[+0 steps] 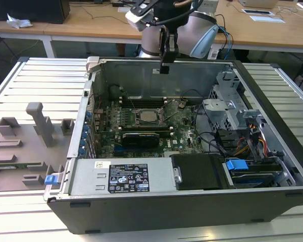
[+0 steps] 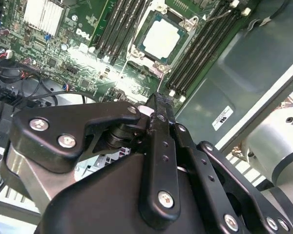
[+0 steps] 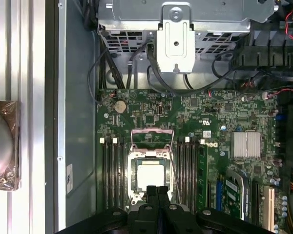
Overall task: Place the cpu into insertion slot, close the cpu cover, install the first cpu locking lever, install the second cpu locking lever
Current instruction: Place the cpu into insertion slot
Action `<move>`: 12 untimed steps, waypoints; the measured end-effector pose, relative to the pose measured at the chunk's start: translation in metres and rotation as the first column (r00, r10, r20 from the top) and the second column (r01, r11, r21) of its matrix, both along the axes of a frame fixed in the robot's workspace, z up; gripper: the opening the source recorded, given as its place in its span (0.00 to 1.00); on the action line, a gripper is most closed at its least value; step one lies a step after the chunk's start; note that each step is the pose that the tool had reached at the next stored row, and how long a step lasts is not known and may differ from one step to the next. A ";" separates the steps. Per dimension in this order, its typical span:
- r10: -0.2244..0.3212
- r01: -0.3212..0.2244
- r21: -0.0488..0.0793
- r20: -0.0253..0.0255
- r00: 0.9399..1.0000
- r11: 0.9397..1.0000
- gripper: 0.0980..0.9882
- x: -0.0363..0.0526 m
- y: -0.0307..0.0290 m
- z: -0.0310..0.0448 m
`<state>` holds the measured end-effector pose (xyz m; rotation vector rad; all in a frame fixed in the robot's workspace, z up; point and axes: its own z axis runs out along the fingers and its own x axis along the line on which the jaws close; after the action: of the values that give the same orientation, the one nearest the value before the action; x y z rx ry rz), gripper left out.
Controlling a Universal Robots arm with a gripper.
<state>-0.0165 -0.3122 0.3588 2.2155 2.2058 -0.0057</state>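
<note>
In the first wrist view, the small flat square silver-grey cpu (image 3: 153,175) lies seated in the square metal-rimmed insertion slot (image 1: 140,119) on the green motherboard (image 3: 224,117). The thin silver frame-shaped cpu cover (image 3: 135,165) stands raised open at the socket's far edge, so placement looks done but the cover is not yet closed. The thin wire locking levers beside the socket cannot be judged as latched or free. The black hand (image 3: 157,189) hangs directly above the socket and well clear of it, pointing straight down over the open dark grey computer case (image 1: 192,212). Its fingers are pressed together and hold nothing.
</note>
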 end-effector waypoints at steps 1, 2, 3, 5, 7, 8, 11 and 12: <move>0.000 0.000 0.000 0.000 1.000 1.000 0.01 0.0008 0.0000 -0.0017; 0.000 0.000 0.000 0.000 1.000 1.000 0.01 0.0041 0.0000 -0.0077; 0.000 0.000 0.000 0.000 1.000 1.000 0.01 0.0054 0.0000 -0.0123; 0.000 0.000 0.000 0.000 1.000 1.000 0.01 0.0062 0.0000 -0.0166; 0.000 0.000 0.000 0.000 1.000 1.000 0.01 0.0070 0.0000 -0.0212; 0.000 0.000 0.000 0.000 1.000 1.000 0.01 0.0072 0.0000 -0.0238; 0.000 0.000 0.000 0.000 1.000 1.000 0.01 0.0073 0.0000 -0.0294; 0.000 0.000 0.000 0.000 1.000 1.000 0.01 0.0073 0.0000 -0.0319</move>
<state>-0.0091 -0.3121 0.3269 2.2155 2.2059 -0.0056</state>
